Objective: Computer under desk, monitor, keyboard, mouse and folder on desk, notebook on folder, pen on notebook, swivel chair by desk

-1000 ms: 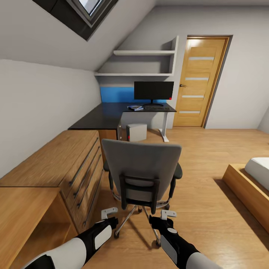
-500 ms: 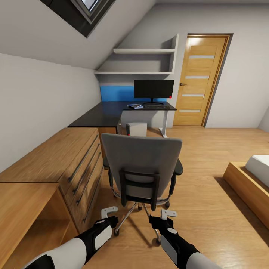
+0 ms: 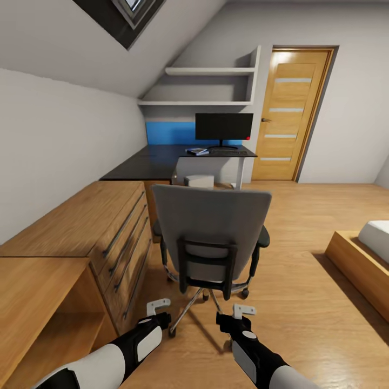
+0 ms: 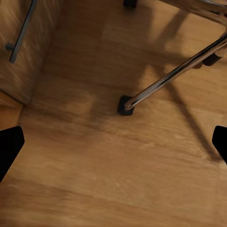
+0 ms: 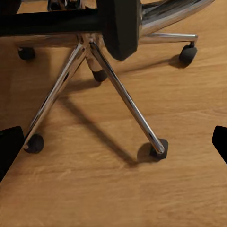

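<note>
Behind the swivel chair [image 3: 212,237], on open floor short of the desk [image 3: 162,162]: probably the chair-positioning step, calling for a forward push toward the desk's near edge. Left gripper [image 3: 157,306] and right gripper [image 3: 244,310] low, fingers spread, holding nothing. Grey tall back, black frame, chrome legs on casters; monitor [image 3: 223,127] upright at the desk's far edge.

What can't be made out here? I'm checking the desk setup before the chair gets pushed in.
- Small items on the desk by the monitor, head view: too small to tell keyboard, mouse or pen apart.
- Seat of the swivel chair, head view: hidden by its own backrest.
- Computer, head view: its lower part is hidden behind the chair's back.
- Left gripper and right gripper: both open and empty.
</note>
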`<state>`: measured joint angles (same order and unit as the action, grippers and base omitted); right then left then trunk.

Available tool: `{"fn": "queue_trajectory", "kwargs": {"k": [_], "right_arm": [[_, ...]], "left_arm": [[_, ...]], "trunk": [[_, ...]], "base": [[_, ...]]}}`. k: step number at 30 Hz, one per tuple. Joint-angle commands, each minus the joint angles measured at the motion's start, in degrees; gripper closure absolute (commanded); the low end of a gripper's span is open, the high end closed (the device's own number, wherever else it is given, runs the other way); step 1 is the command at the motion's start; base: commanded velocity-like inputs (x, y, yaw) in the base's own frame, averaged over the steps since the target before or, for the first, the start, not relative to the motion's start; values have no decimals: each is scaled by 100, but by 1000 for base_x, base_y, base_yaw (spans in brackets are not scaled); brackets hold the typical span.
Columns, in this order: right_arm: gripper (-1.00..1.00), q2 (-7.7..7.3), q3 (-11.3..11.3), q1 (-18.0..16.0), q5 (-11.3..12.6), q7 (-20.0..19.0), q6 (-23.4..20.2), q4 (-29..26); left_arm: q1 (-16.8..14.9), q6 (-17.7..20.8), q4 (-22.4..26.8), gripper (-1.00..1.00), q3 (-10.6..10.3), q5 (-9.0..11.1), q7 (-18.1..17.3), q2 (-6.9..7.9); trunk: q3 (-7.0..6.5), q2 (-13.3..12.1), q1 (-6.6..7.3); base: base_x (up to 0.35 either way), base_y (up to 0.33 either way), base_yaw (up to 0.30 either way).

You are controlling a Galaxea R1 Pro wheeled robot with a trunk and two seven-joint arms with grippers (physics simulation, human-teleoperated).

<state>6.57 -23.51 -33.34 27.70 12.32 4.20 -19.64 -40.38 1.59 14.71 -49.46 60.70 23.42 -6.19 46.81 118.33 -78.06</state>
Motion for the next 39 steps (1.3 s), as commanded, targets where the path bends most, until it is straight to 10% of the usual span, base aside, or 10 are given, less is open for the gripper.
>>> {"fn": "queue_trajectory", "kwargs": {"k": [1,39], "right_arm": [[-100,-3,-49,-6,60,33,29,3],[-100,-153,-43,-23,36,69,45,-343]], "left_arm": [[-5,15,12,-100,-46,24,40,4],[-5,67,16,-100,-52,6,40,-161]], "trunk": [[24,44,-22],[698,1568,-856]], "base": [[0,106,0],[0,8,-33]]}}
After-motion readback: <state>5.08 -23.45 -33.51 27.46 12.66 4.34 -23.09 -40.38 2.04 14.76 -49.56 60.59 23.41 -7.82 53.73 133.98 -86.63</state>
